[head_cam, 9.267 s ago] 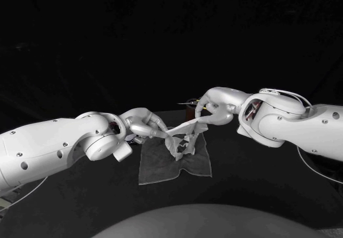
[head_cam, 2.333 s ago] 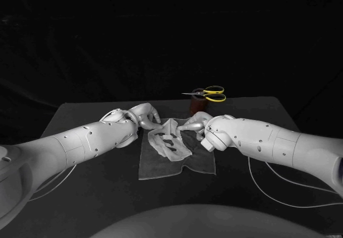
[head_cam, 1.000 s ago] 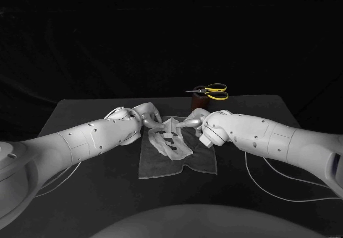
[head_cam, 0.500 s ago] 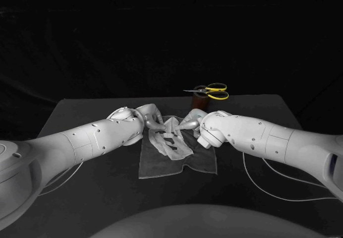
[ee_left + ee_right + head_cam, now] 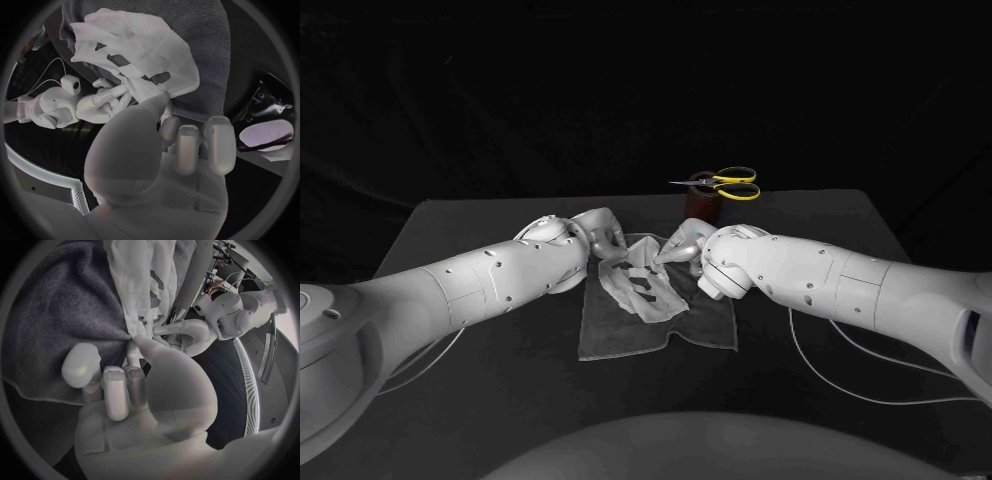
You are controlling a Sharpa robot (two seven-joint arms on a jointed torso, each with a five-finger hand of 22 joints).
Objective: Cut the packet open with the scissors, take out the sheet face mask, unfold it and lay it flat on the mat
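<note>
Delicately, the left hand (image 5: 596, 236) and the right hand (image 5: 685, 241) each pinch a far corner of the sheet face mask (image 5: 640, 286), which trails from their fingertips back toward the robot across the grey mat (image 5: 620, 338). Thin, limp and probably damp, the mask looks likely to cling, fold on itself or tear at its cut-outs. It seems best held by the outer edge, corners kept apart, and lowered gently. Below the hands it lies creased on the soft cloth. Yellow-handled scissors (image 5: 726, 184) rest atop a brown holder (image 5: 701, 208) just beyond the right hand. The black table (image 5: 841, 220) stretches wide to either side of the hands, seemingly room enough for spreading.
</note>
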